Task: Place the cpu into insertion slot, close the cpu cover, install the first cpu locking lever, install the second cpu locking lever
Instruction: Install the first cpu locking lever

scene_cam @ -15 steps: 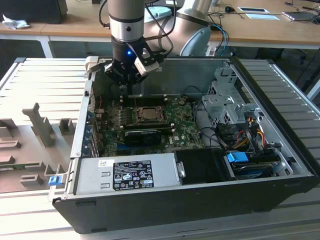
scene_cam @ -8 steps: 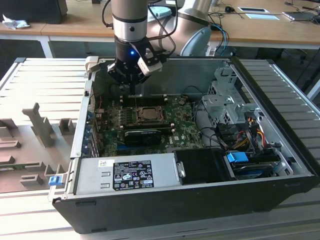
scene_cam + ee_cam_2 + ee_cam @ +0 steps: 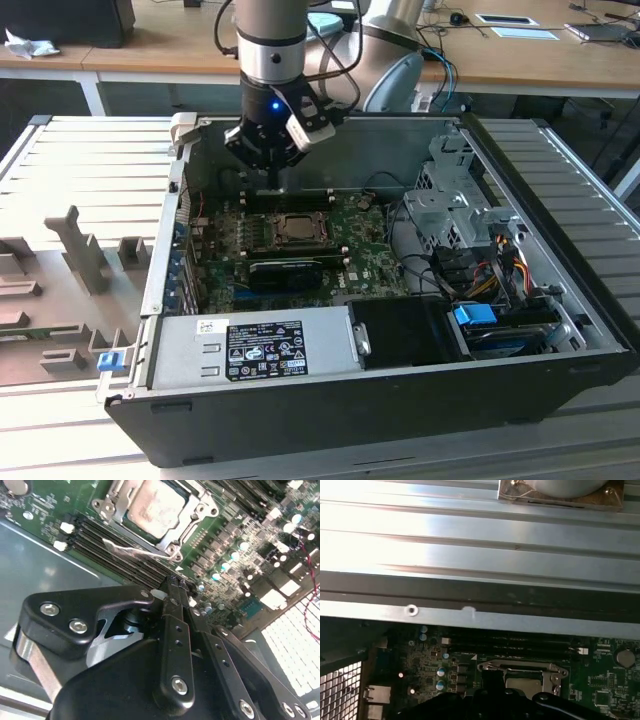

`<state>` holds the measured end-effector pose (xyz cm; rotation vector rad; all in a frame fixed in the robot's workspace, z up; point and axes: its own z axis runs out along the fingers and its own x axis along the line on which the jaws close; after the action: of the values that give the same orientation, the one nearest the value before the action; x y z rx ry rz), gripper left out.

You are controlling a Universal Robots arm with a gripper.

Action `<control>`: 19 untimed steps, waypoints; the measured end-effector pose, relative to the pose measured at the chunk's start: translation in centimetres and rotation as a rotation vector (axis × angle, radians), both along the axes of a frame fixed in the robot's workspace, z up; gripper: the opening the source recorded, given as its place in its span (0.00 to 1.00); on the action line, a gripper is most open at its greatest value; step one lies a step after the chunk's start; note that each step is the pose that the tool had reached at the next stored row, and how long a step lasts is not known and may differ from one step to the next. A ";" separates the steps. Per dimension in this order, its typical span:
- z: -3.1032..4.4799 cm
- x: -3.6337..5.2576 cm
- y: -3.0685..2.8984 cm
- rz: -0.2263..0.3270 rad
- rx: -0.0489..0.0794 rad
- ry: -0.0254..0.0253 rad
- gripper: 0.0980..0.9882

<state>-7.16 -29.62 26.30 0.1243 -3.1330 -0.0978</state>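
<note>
Near edge of the case (image 3: pixel 300 405): power supply (image 3: pixel 265 350), then the long black card (image 3: pixel 285 270) lying across the motherboard (image 3: pixel 365 245). Past it, mid-board, is the insertion slot (image 3: pixel 297 228), with the cpu (image 3: pixel 156 507) seated and the cpu cover (image 3: pixel 192 520) flat over it. On the slot's far side a silver locking lever (image 3: pixel 142 552) runs along the memory slots (image 3: pixel 100 535). It looks unlatched, can't confirm. Gripper (image 3: pixel 178 584) hangs just beside the lever's looped end, fingers pressed together, carrying nothing.

Risks:
- The thin sprung wire slips off the closed tips and snaps back.
- The tips skid into the memory slots or the small capacitors (image 3: pixel 234 555).
- The lever misses its hook, so the cover lifts.
</note>
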 end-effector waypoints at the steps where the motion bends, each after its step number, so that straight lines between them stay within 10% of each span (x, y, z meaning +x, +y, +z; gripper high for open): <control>1: -0.01 0.19 0.00 0.000 0.000 0.0000 0.01; 6: -0.10 1.36 0.00 0.000 0.001 -0.0001 0.01; 11: -0.41 1.48 -0.33 0.000 0.039 -0.0012 0.01; 19: -1.07 1.48 -0.49 0.000 0.039 -0.0309 0.01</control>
<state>-5.69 -30.10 25.23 0.1270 -3.1629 -0.1582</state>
